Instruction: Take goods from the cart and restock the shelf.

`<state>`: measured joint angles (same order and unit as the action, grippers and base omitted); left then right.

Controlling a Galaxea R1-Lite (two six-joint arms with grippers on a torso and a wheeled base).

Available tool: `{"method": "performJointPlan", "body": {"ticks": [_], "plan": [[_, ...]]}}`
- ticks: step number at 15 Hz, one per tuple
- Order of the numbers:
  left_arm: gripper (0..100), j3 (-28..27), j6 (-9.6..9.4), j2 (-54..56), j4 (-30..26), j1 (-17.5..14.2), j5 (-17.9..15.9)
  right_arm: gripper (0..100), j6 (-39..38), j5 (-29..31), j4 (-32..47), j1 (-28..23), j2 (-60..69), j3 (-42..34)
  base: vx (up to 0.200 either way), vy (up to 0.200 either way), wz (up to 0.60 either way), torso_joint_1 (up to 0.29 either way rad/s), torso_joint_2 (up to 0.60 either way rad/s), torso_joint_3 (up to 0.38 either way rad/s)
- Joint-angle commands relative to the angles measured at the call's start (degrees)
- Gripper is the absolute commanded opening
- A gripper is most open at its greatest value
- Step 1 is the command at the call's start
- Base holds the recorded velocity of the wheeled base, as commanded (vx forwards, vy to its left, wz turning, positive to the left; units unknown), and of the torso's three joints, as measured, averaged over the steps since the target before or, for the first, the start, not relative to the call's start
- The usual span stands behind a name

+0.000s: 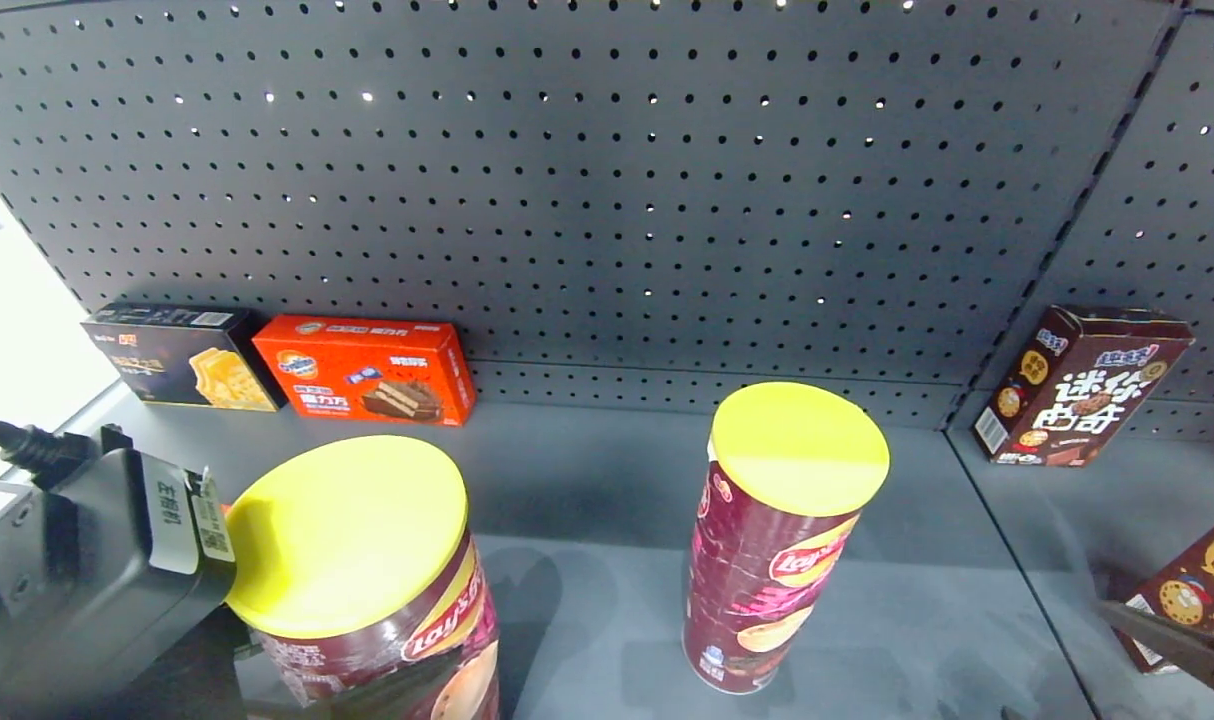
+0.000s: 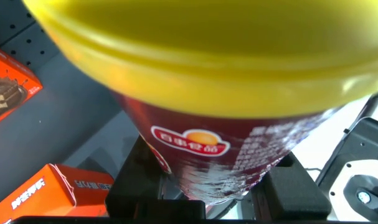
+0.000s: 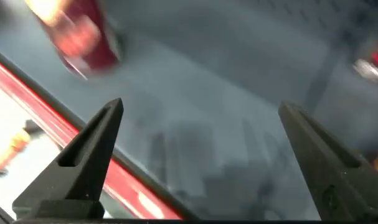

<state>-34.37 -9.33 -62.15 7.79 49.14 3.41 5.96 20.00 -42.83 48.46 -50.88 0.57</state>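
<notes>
The left hand (image 2: 210, 193) hugs a tall red chip can with a yellow lid (image 1: 367, 600). Set it down straight on the grey metal shelf (image 1: 587, 570). The right hand (image 3: 201, 109) is spread wide, empty.

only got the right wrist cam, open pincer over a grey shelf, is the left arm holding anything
observer: Yes. The left pincer is shut on a chip can with a yellow lid.
operator: any stock already placed
observer: A second can stands upright on the shelf, to the right of the held one and apart from it.
operator: and at the back
observer: A black box and an orange box sit side by side against the pegboard, at the back left.
</notes>
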Motion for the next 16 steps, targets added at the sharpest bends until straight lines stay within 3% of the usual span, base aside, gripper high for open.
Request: {"method": "performJointPlan", "body": {"ticks": [1, 7, 10, 12, 15, 16], "plan": [[0, 0.26, 0.01, 0.10, 0.03, -0.01, 0.01, 100, 1.51, 1.44, 6.26, 0.15, 10.19, -0.31, 0.000, 0.000, 0.00, 0.000, 0.00, 0.000], [0, 0.62, 0.10, 0.18, 0.03, -0.01, -0.07, 100, 6.78, 1.70, 43.09, -1.44, 36.21, 1.54, 0.000, 0.000, 0.00, 0.000, 0.00, 0.000], [0, 2.99, 0.98, 0.18, 3.28, -0.01, -0.16, 100, 6.70, 1.62, 43.18, -10.40, 39.19, 1.80, 0.000, 0.000, 0.00, 0.000, 0.00, 0.000], [0, 4.31, 1.24, 0.18, 6.45, -0.01, -0.16, 100, 6.78, 1.62, 43.18, -19.01, 39.55, 1.80, 0.000, 0.000, 0.00, 0.000, 0.00, 0.000], [0, 4.04, 1.24, 0.18, 6.80, -0.01, -0.16, 100, 6.52, 1.53, 43.18, -35.10, 39.81, 1.80, 0.000, 0.000, 0.00, 0.000, 0.00, 0.000], [0, 4.13, 1.24, 0.18, 6.89, -0.10, -0.16, 100, 6.52, 1.26, 43.18, -37.82, 40.51, 1.80, 0.000, 0.000, 0.00, 0.000, 0.00, 0.000]]}}
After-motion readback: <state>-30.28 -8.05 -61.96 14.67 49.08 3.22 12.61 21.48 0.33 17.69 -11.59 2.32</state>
